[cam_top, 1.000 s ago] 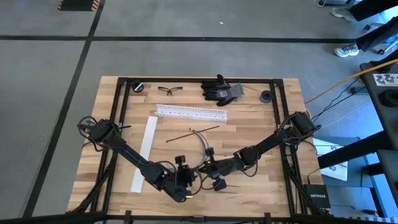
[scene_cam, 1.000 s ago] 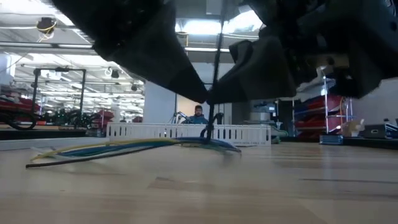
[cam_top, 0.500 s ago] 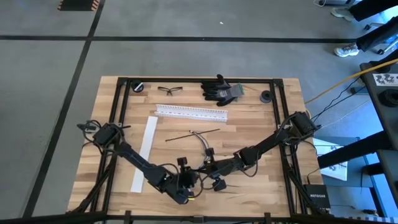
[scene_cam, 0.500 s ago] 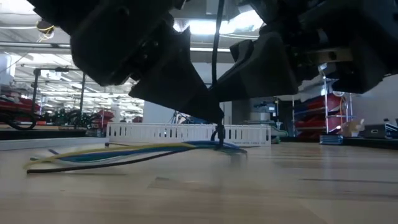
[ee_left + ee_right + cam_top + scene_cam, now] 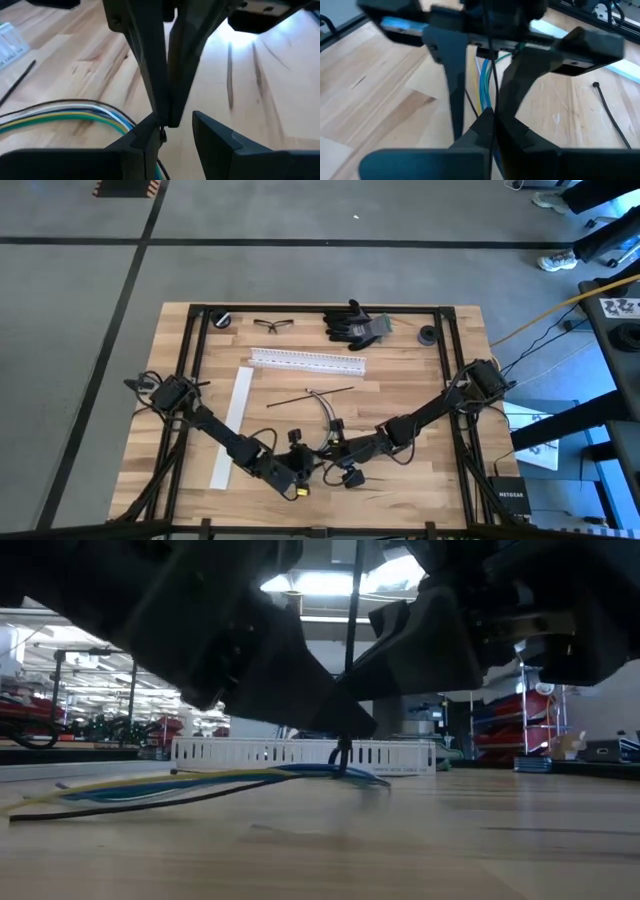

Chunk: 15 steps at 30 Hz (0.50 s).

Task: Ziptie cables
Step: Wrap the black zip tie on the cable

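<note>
Cinching step, it seems: right pincer (image 5: 490, 117) is pinching the ziptie (image 5: 344, 752) shut at the cables (image 5: 200, 780), lying before the rail (image 5: 300, 752); left pincer (image 5: 175, 131), narrowly parted, is bracing alongside. Next, probably pulling the tail tight.

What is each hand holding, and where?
Right hand pinches a thin black strand just above the cables it rises from. Left hand straddles that spot, fingers apart, gripping nothing I can see.
</note>
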### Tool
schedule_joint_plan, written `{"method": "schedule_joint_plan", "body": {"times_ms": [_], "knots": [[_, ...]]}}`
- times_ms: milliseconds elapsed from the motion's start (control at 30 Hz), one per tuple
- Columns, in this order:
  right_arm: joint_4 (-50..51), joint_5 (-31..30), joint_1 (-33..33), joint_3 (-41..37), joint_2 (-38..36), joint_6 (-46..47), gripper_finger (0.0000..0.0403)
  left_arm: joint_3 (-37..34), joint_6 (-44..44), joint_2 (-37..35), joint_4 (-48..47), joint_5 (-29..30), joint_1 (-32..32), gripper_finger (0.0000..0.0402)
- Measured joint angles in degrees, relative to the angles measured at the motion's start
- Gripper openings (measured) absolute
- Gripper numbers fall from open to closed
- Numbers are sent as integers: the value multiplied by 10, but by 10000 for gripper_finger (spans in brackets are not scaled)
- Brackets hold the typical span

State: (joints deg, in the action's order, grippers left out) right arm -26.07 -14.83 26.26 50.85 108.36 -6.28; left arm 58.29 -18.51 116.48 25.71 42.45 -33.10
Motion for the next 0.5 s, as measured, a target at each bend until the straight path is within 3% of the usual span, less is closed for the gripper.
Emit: {"method": "schedule_joint_plan", "body": {"times_ms": [500], "knots": [[-8, -1, -1, 0, 0, 0, 0, -18, 25, -27, 9, -16, 13, 100]]}}
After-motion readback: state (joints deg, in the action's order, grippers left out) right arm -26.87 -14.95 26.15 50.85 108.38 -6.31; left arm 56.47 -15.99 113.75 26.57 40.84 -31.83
